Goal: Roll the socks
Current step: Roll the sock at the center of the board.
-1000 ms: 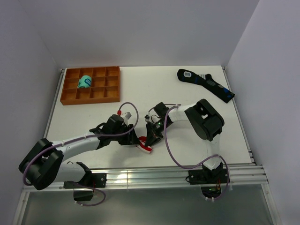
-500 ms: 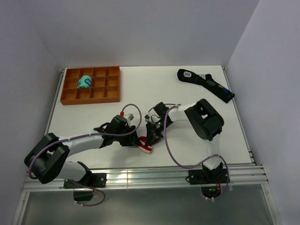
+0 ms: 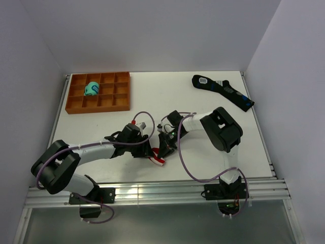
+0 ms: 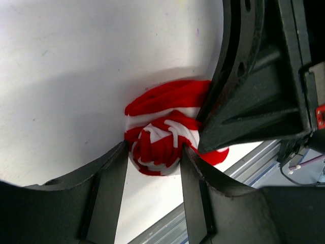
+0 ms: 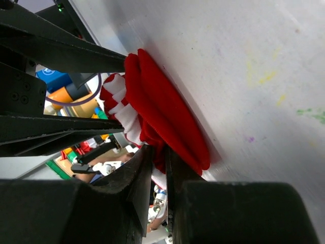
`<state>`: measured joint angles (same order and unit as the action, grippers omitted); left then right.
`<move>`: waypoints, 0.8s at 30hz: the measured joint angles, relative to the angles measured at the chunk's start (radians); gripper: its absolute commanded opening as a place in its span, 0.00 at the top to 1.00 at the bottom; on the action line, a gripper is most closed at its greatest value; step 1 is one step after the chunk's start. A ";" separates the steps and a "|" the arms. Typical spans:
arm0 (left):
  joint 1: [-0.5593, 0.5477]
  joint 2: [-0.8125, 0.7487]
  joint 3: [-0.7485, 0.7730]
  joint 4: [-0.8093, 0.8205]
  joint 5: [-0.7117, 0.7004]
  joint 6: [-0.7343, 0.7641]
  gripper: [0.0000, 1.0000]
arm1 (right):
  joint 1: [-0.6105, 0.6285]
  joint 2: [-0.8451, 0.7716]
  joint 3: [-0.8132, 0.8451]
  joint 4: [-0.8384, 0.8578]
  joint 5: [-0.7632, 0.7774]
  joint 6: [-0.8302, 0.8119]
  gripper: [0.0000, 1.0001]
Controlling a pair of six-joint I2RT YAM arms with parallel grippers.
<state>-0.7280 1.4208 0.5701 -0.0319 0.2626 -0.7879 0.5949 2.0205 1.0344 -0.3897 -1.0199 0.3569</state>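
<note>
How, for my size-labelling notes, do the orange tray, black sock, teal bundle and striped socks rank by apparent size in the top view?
1. orange tray
2. black sock
3. teal bundle and striped socks: not ranked, because the socks are bunched and partly hidden, so the two look alike.

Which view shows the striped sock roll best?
Left wrist: the rolled red-and-white socks fill the centre, stripes clear, between the left tool's open fingers. Right wrist shows them edge-on, pinched by the right tool. Top external: only a small red patch.
</note>
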 measured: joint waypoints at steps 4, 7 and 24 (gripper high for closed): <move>0.000 0.042 0.037 -0.016 0.000 -0.011 0.50 | -0.004 0.000 0.000 0.000 0.001 -0.004 0.80; 0.000 0.062 0.060 -0.035 0.000 -0.020 0.51 | -0.007 0.000 0.000 0.000 0.005 -0.006 0.80; -0.008 0.082 0.135 -0.159 -0.040 -0.087 1.00 | -0.006 -0.026 -0.014 0.019 0.051 0.050 0.74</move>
<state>-0.7357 1.5032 0.7052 -0.1913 0.2222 -0.8745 0.5892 1.9949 1.0206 -0.3702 -0.9691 0.4072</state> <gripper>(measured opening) 0.134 0.252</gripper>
